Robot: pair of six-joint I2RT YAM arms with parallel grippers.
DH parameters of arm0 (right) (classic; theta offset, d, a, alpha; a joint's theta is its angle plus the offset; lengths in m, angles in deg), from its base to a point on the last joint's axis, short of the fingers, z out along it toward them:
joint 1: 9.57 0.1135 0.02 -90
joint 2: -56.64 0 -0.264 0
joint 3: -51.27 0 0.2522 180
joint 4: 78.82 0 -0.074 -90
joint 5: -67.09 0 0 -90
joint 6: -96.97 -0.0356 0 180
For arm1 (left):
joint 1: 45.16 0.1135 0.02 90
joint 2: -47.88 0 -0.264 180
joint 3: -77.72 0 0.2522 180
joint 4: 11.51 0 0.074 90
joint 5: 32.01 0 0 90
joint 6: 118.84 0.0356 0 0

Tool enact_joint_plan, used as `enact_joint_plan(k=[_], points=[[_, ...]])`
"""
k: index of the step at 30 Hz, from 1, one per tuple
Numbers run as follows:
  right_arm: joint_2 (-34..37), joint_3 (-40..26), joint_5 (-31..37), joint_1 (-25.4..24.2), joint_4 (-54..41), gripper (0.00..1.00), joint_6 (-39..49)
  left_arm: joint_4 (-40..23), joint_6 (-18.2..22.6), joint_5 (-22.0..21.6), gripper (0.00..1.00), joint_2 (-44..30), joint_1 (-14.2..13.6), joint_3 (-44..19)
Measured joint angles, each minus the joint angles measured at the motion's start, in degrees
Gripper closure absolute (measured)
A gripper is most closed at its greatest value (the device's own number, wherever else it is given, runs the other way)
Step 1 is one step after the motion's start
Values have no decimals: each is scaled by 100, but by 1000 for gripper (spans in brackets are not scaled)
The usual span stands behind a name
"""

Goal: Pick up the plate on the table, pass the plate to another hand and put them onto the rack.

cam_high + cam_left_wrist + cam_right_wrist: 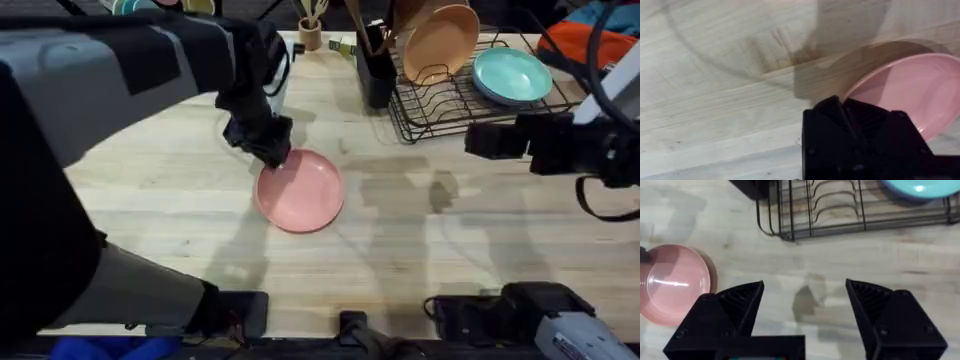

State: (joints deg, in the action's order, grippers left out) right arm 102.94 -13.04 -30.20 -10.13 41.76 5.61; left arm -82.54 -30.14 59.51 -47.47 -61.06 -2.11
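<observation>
Pink plate [301, 191] lies flat on the tabletop [150, 190], well apart from the rack [450, 100]. Left tool [270, 147] sits at the plate's far rim, positioned for an edge grasp; it is closed. Right tool [805, 297], released, hovers in front of the rack, ready to receive.

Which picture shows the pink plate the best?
The overhead view: the whole pink plate shows on the table, with the left gripper at its rim. The left wrist view shows part of the plate behind that gripper's fingers. The right wrist view shows most of it, cut by the edge.
</observation>
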Motion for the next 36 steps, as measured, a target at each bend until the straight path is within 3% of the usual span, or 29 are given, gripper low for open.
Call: enact_joint_plan(k=[7, 15, 31, 36], points=[[5, 0, -4, 0, 579, 6, -17, -92, 52, -4, 956, 0, 0, -349], [5, 0, -3, 0, 626, 6, -17, -170, 281, 23, 956, 0, 0, -600], [5, 0, -4, 0, 628, 6, -579, -178, 632, 668, 959, 0, 2, -636], [5, 0, -4, 0, 646, 6, -774, -199, 695, 920, 958, -1, 0, -946]])
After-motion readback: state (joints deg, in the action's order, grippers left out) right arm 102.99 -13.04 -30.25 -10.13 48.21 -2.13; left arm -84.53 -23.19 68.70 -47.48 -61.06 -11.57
